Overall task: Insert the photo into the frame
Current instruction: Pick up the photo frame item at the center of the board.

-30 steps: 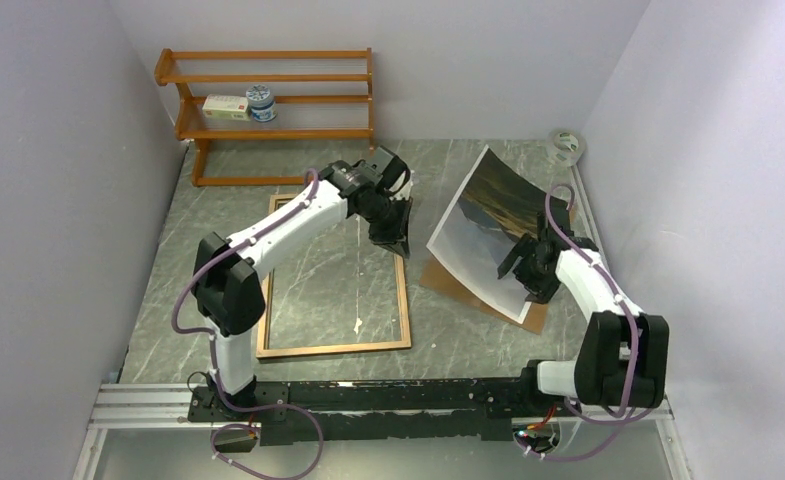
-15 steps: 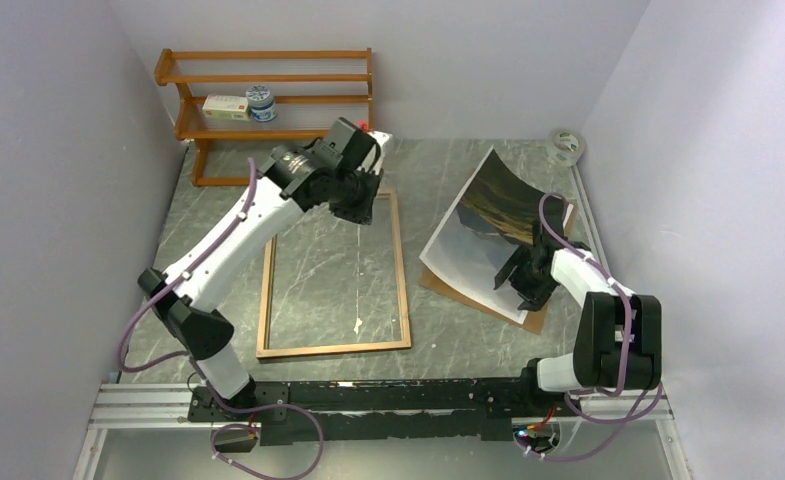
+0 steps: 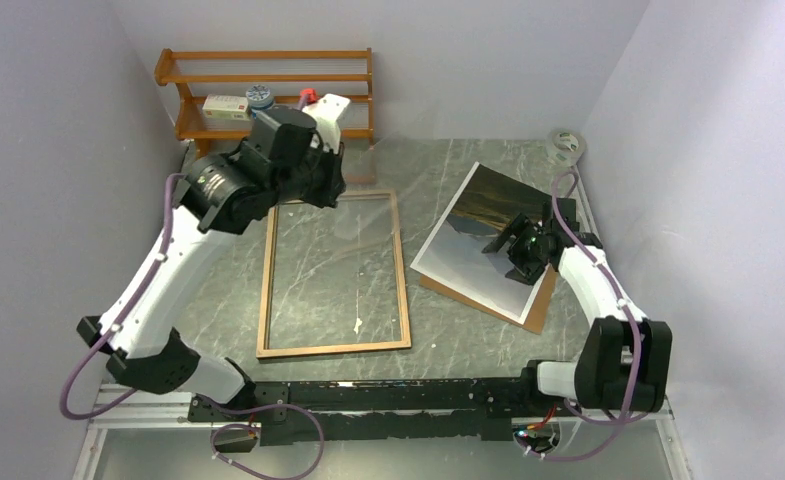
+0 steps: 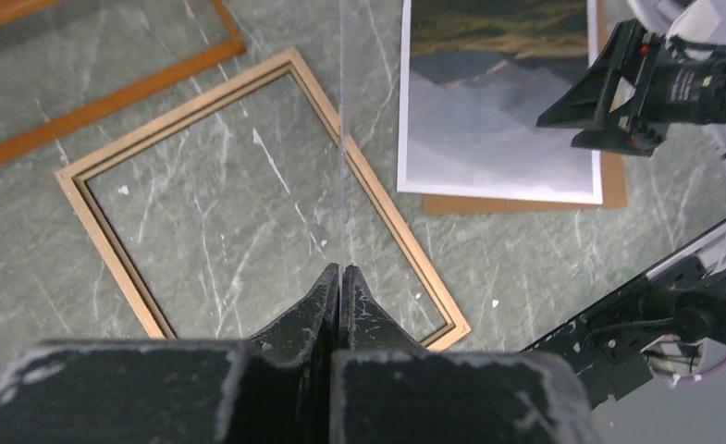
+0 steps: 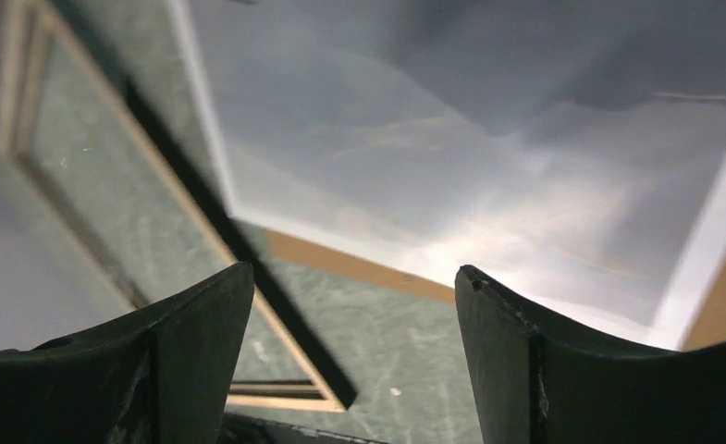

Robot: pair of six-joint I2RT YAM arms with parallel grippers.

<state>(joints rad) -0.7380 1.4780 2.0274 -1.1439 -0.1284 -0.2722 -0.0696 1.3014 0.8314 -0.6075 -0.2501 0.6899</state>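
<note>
The frame (image 3: 402, 270) lies back-up on the table, a light-brown wooden rectangle; it also shows in the left wrist view (image 4: 391, 217). My left gripper (image 3: 326, 188) is raised above the frame's far end and is shut (image 4: 340, 270) on the thin clear pane (image 4: 341, 139), seen edge-on. The photo (image 3: 468, 255) lies flat, picture up, on the brown backing board (image 3: 538, 312) to the right of the frame, and shows in both wrist views (image 4: 488, 120) (image 5: 451, 166). My right gripper (image 3: 503, 255) hovers open and empty (image 5: 354, 270) over the photo's right part.
The orange-brown shelf rack (image 3: 268, 100) stands at the back left with a small box and a tin on it, close behind my left wrist. A roll of tape (image 3: 565, 146) sits in the back right corner. Walls close in both sides.
My left arm has risen and swung back-left, carrying the clear pane off the frame. The photo, earlier curled up, now lies flat on the backing board, with my right gripper open above it.
</note>
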